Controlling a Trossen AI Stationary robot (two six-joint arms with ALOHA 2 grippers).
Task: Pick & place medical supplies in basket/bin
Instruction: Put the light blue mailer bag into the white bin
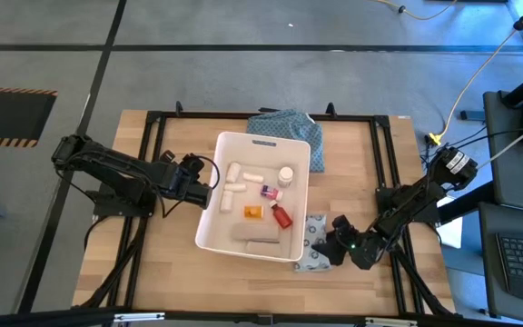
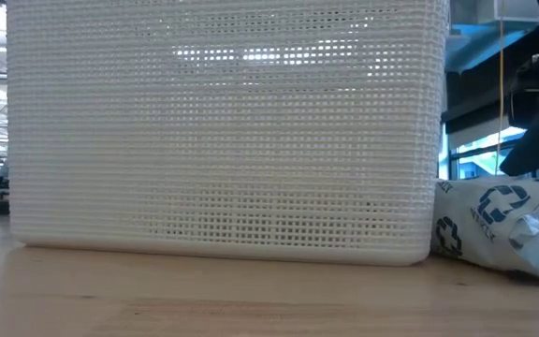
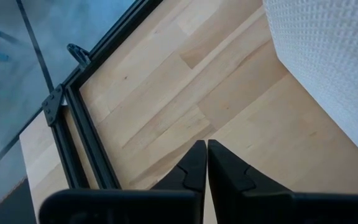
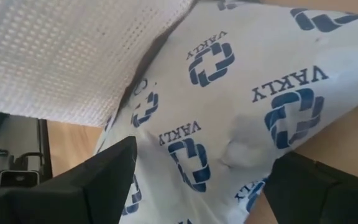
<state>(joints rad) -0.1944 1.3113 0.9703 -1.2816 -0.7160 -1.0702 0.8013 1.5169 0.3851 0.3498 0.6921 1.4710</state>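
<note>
The white bin (image 1: 209, 211) stands mid-table and fills the low view (image 2: 223, 131). Inside lie white tubes (image 1: 237, 176), a white bottle (image 1: 285, 173), a pink-labelled bottle (image 1: 271, 192), an orange item (image 1: 252, 212) and a red bottle (image 1: 282, 216). The flat pouch (image 1: 312, 245) printed with blue crosses lies on the table against the bin's near right corner (image 2: 499, 223). My right gripper (image 1: 333, 239) is open at the pouch's right edge, its fingers (image 4: 104, 180) on either side of the pouch (image 4: 229, 112). My left gripper (image 1: 200, 186) is shut (image 3: 205, 163) just left of the bin's wall (image 3: 334, 56), apart from it. My right gripper comes low and slanting from the table's right at the pouch's right edge (image 4: 241, 155), with the pouch bulging up between the open fingers. Whether either finger touches it, I cannot tell. The pouch lies on the table.
A blue-green patterned cloth (image 1: 284, 127) lies bunched at the table's far edge behind the bin. A black frame (image 1: 271, 116) runs round the tabletop (image 3: 73, 124). Bare wood shows left of the bin and along the near edge.
</note>
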